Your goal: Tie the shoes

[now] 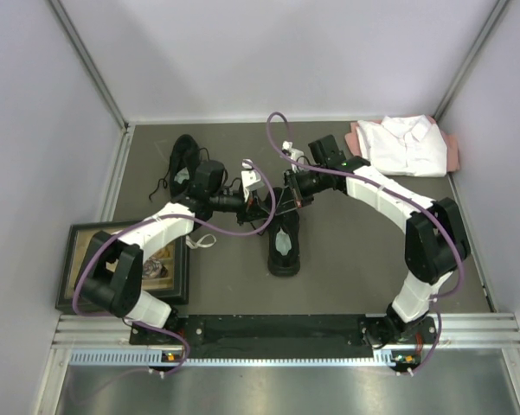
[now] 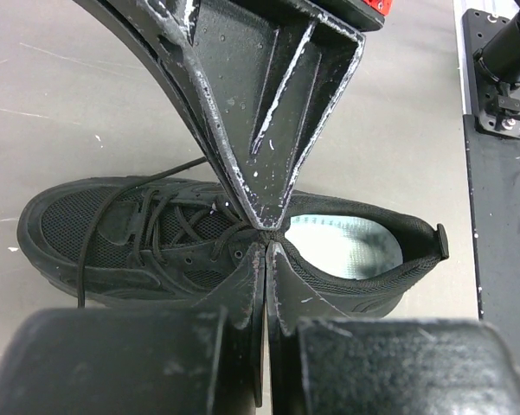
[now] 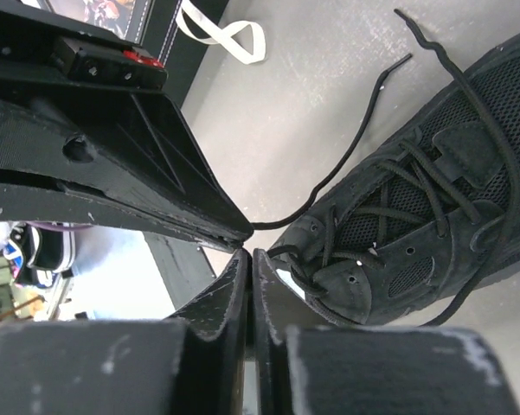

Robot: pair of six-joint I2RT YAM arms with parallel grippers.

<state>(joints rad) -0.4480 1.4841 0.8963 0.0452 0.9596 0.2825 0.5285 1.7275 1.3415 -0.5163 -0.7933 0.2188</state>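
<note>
A black low-top shoe [image 1: 284, 246] lies at the table's middle, toe away from me, its pale grey insole [image 2: 342, 242] showing. Both grippers meet tip to tip just above its tongue. My left gripper [image 1: 270, 206] is shut; in the right wrist view a thin black lace [image 3: 346, 164] runs out of its tip. My right gripper [image 3: 249, 252] is shut, with a lace loop from the shoe [image 3: 433, 190] reaching its tip. In the left wrist view my left gripper [image 2: 266, 238] sits over the shoe [image 2: 112, 233]. The second black shoe [image 1: 183, 160] lies at the far left.
A folded white shirt [image 1: 407, 143] lies at the far right corner. A dark box lies at the near left, with a white strap loop [image 1: 203, 242] beside it. Grey walls close in the far side and both sides of the table.
</note>
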